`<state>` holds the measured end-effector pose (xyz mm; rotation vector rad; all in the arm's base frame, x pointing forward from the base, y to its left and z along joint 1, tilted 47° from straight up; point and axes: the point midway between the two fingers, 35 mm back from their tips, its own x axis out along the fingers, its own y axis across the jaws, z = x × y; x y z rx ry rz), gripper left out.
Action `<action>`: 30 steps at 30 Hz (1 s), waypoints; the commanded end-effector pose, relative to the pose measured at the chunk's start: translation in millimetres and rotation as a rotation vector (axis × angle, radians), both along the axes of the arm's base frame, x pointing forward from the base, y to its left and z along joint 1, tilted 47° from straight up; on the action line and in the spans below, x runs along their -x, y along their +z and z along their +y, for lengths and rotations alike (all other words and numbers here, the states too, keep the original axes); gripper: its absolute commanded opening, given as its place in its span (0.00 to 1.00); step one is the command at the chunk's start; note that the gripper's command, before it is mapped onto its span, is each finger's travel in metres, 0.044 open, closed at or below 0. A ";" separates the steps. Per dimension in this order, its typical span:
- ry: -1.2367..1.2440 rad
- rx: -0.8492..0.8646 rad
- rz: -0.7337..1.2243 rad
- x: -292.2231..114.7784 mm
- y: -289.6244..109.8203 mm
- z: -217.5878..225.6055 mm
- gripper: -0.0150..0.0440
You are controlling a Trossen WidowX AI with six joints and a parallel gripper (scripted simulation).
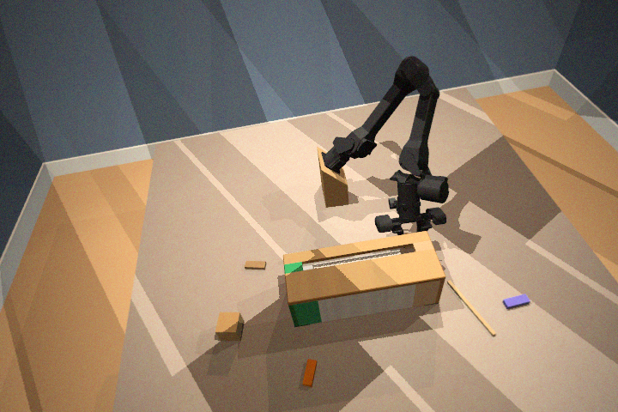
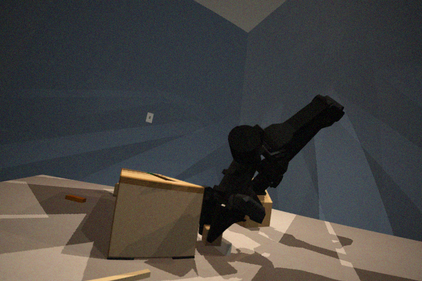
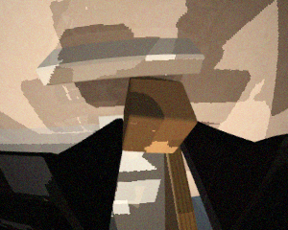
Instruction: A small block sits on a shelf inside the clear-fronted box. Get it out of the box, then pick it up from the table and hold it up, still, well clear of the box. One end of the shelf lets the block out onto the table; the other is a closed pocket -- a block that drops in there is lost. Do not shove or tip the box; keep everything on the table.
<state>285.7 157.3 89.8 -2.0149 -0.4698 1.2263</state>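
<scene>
Bare test enclosure, blue walls [image 1: 124, 63], rimmed table [image 1: 197, 194]

The black arm [image 1: 419, 116] is bending up high at its elbow and then reaching straight down, so its wrist is pointing at the table. The gripper [image 2: 214, 232] is sitting very low, right by the table top, and its two dark fingers are squeezing in from both sides. They are pinching the small tan block [image 3: 158, 118] between them, and the block is stopping them from closing all the way.
</scene>
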 end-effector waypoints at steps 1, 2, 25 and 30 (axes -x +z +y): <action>0.010 -0.001 -0.015 -1.8 15.2 -11.0 0.25; 0.013 0.000 -0.015 -1.1 18.3 -14.7 0.25; -0.297 -0.250 0.362 9.5 28.7 -44.7 0.25; -0.420 -0.342 0.502 11.7 27.6 -49.7 0.25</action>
